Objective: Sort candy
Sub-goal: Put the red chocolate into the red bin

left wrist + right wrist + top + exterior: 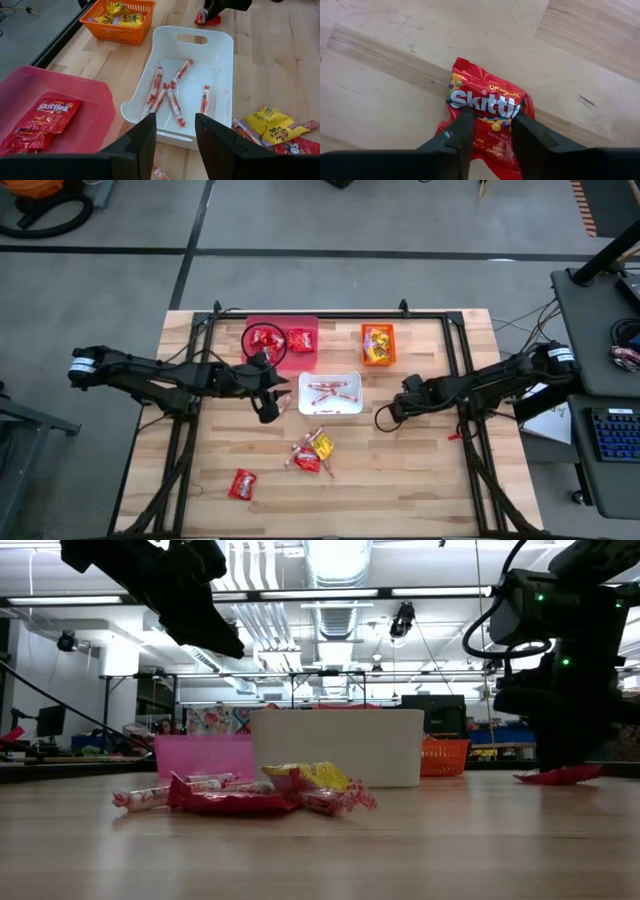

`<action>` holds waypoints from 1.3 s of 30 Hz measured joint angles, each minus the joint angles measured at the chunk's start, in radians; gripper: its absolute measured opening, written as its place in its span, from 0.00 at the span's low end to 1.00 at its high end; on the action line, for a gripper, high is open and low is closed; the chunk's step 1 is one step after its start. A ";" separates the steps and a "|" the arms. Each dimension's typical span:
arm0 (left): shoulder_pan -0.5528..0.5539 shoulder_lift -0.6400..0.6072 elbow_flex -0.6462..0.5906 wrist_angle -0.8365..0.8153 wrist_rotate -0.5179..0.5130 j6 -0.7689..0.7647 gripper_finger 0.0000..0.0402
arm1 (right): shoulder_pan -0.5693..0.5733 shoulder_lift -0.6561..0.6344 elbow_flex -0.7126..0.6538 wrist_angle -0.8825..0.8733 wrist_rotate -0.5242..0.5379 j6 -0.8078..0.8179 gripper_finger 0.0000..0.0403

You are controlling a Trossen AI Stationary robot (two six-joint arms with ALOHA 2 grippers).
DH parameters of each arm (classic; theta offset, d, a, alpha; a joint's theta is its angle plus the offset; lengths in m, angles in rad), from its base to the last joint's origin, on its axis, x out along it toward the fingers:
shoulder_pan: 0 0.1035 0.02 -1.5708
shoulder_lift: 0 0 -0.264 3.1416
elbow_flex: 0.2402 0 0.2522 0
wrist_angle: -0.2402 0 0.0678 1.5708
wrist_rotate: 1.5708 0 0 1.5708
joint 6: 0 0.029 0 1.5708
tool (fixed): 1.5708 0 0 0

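Observation:
My right gripper (393,412) (492,127) stands low over the table right of the white bin, closing on a shiny red candy packet (485,100) that also shows in the low view (560,776). My left gripper (268,405) (175,132) hangs open above the table at the white bin's left end, holding nothing. A small heap of candy (310,452) lies on the table in front of the white bin: red packets, a yellow packet (270,122) and red-and-white sticks. One red packet (242,484) lies alone near the table's near-left side. My right gripper comes from above, pointing down, and is about to pinch the red packet across its middle (490,112) between the two fingers. The wrapper spreads out past both fingers (462,132). The packet lies on the table, its edges slightly raised in the low view.
The white bin (330,376) holds several red-and-white sticks (170,92). The pink-red bin (300,322) behind it holds red packets (52,112). The orange bin (364,345) at the far side holds yellow packets. Black frame bars run along the table's left, right and far edges.

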 joint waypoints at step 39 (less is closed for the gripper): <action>-0.007 -0.041 0.131 -0.279 -0.050 -0.136 0.30 | -0.084 -0.308 0.001 0.747 0.209 -0.617 0.02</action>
